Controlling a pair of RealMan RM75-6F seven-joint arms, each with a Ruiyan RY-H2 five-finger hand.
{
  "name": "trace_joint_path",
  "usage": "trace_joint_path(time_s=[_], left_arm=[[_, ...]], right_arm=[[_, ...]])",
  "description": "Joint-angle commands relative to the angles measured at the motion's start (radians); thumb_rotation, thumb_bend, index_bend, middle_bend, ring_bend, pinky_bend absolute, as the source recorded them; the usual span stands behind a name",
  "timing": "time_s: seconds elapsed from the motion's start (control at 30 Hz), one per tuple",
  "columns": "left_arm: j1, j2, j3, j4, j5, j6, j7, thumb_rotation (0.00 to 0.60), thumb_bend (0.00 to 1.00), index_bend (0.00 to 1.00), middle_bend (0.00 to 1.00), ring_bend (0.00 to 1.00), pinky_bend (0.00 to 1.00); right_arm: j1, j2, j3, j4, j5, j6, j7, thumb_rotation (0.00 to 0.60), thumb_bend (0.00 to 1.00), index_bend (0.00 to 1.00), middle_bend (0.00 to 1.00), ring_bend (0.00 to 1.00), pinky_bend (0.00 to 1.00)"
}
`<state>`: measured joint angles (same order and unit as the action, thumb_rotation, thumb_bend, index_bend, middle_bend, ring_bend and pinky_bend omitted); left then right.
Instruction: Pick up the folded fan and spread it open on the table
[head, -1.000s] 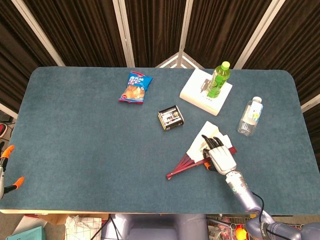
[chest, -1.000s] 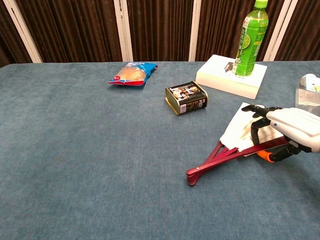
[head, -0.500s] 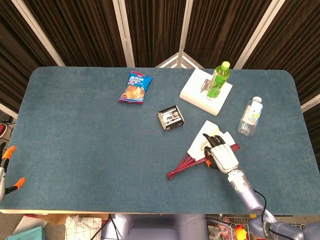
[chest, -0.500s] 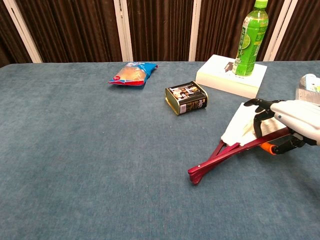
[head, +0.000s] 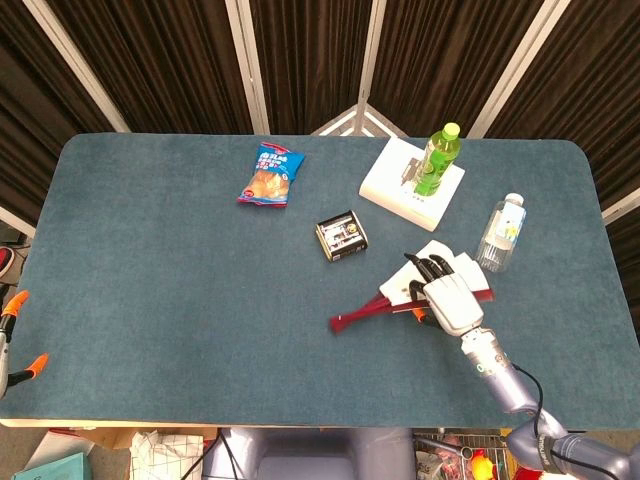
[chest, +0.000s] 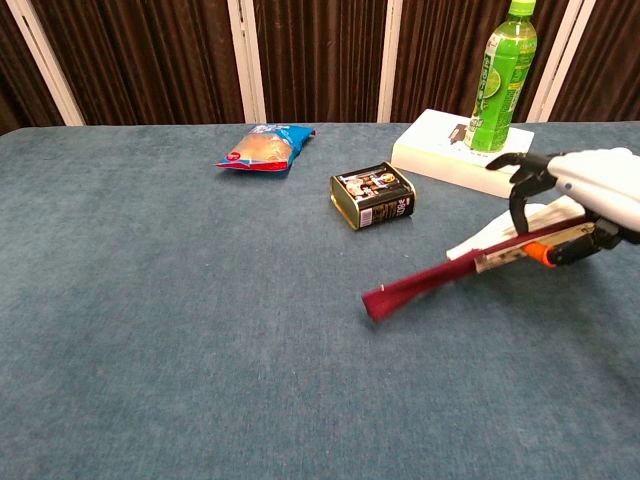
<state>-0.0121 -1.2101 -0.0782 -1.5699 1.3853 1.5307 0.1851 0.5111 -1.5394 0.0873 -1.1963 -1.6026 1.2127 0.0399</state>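
The fan (head: 362, 314) has dark red ribs and white paper, and is only slightly spread. My right hand (head: 447, 300) grips it near the paper end, right of the table's middle. In the chest view the fan (chest: 430, 280) slants down to the left from the right hand (chest: 590, 195), and its pivot end hangs just above the blue cloth. White paper (chest: 500, 235) shows under the fingers. Only slivers with orange tips of the left hand (head: 8, 345) show at the far left edge, over the table's edge.
A small printed can (head: 342, 236) lies just left of the fan. Behind are a white box (head: 395, 185) with a green bottle (head: 436, 160) on it, and a clear water bottle (head: 501, 232) to the right. A blue snack bag (head: 271, 175) lies further back left.
The right hand has lifted the fan off the cloth and carried it a little back and right. The ribs have drawn closer together. Nothing else moved.
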Motion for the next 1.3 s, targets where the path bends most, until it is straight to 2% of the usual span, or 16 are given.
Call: trace_joint_path(time_s=[0.03, 0.17, 0.4, 0.67, 0.83, 0.93, 1.2, 1.3], left_arm=[[-0.005, -0.001, -0.001, 0.0, -0.005, -0.01, 0.002, 0.6, 0.02, 0.15, 0.0, 0.0, 0.0], [-0.013, -0.003, 0.003, 0.002, -0.002, -0.024, 0.008, 0.6, 0.02, 0.15, 0.0, 0.0, 0.0], [-0.028, -0.009, 0.002, 0.016, 0.005, -0.042, 0.003, 0.6, 0.02, 0.15, 0.0, 0.0, 0.0], [-0.081, -0.028, 0.003, 0.082, 0.02, -0.129, -0.082, 0.6, 0.02, 0.16, 0.0, 0.0, 0.0], [-0.119, -0.052, 0.009, 0.123, 0.025, -0.196, -0.117, 0.6, 0.02, 0.16, 0.0, 0.0, 0.0], [-0.142, -0.07, 0.016, 0.147, 0.032, -0.236, -0.139, 0.6, 0.02, 0.16, 0.0, 0.0, 0.0], [-0.192, -0.15, 0.002, 0.226, 0.088, -0.237, -0.254, 0.6, 0.02, 0.19, 0.0, 0.0, 0.01], [-0.218, -0.204, -0.022, 0.277, 0.108, -0.216, -0.319, 0.6, 0.02, 0.22, 0.0, 0.0, 0.09]], right_arm=[[0.025, 0.086, 0.012, -0.09, -0.015, -0.013, -0.038, 0.6, 0.46, 0.83, 0.14, 0.2, 0.17], [0.055, 0.177, 0.044, -0.205, -0.003, -0.043, -0.075, 0.6, 0.46, 0.83, 0.14, 0.2, 0.17], [0.114, 0.284, 0.124, -0.34, 0.054, -0.105, -0.119, 0.6, 0.46, 0.84, 0.14, 0.2, 0.17], [0.24, 0.376, 0.255, -0.468, 0.187, -0.247, -0.154, 0.6, 0.46, 0.85, 0.14, 0.2, 0.17], [0.349, 0.371, 0.306, -0.514, 0.283, -0.365, -0.229, 0.6, 0.46, 0.85, 0.14, 0.2, 0.17], [0.418, 0.342, 0.338, -0.579, 0.359, -0.402, -0.288, 0.6, 0.47, 0.85, 0.14, 0.2, 0.17], [0.507, 0.284, 0.366, -0.653, 0.506, -0.357, -0.435, 0.6, 0.46, 0.86, 0.14, 0.2, 0.17], [0.534, 0.275, 0.382, -0.675, 0.574, -0.33, -0.479, 0.6, 0.47, 0.86, 0.14, 0.2, 0.17]])
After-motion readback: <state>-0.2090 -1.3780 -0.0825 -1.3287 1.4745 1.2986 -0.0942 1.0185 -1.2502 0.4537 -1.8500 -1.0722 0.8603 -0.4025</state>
